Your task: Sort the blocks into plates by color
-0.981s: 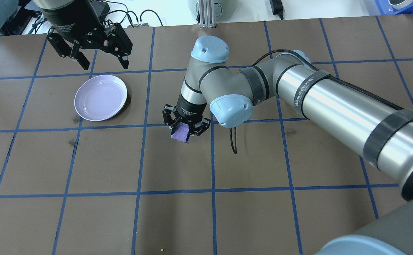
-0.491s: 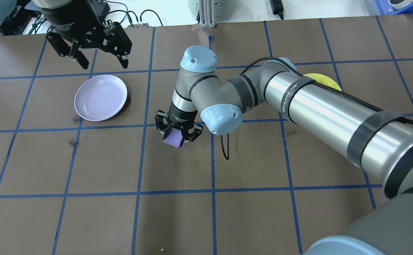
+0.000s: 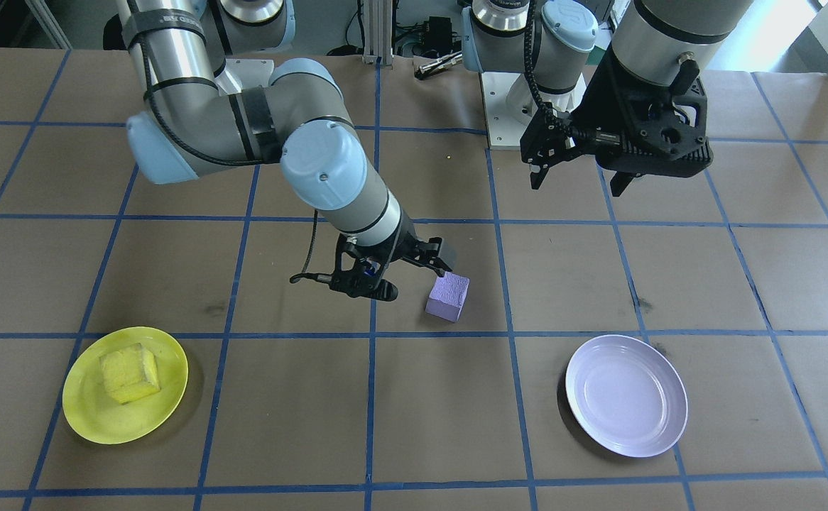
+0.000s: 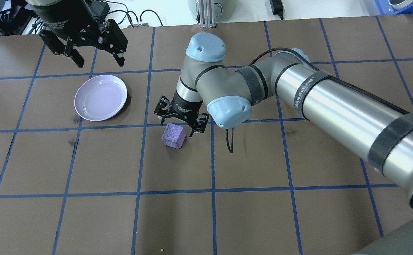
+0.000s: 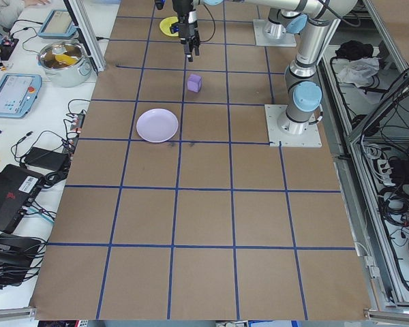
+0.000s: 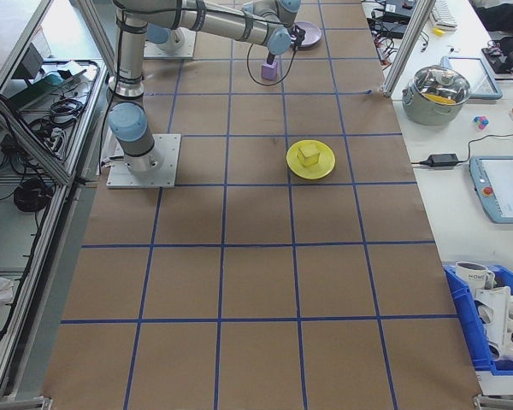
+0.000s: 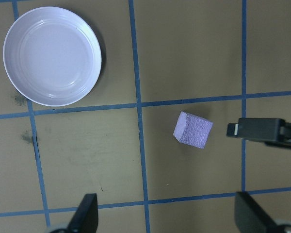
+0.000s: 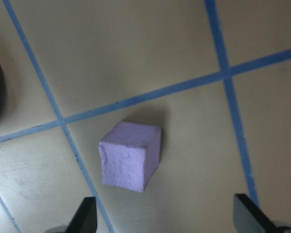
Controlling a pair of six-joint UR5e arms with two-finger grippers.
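The light purple block (image 4: 173,136) (image 3: 448,298) (image 8: 130,156) rests on the brown table by a blue tape crossing. Just behind and above it, my right gripper (image 4: 178,126) (image 3: 414,275) hangs open and holds nothing. The pale lavender plate (image 4: 101,97) (image 3: 627,394) (image 7: 52,56) lies bare, well to the block's side. My left gripper (image 4: 100,63) (image 3: 576,183) hovers open beyond that plate, high over the table. The yellow block (image 3: 128,363) (image 6: 308,154) sits in the yellow plate (image 3: 87,411) (image 6: 292,162). In the overhead view my right arm hides that plate.
Blue tape lines (image 4: 141,156) divide the brown table into squares. A black cable loop (image 4: 230,141) dangles from my right wrist. A metal pot (image 5: 60,58) and tablets (image 5: 11,92) sit on a side bench off the table. The arm base plates (image 5: 293,126) stand at the robot's edge.
My right gripper has opened and let the purple block down onto the table, then drawn back slightly. My left gripper has stayed almost still.
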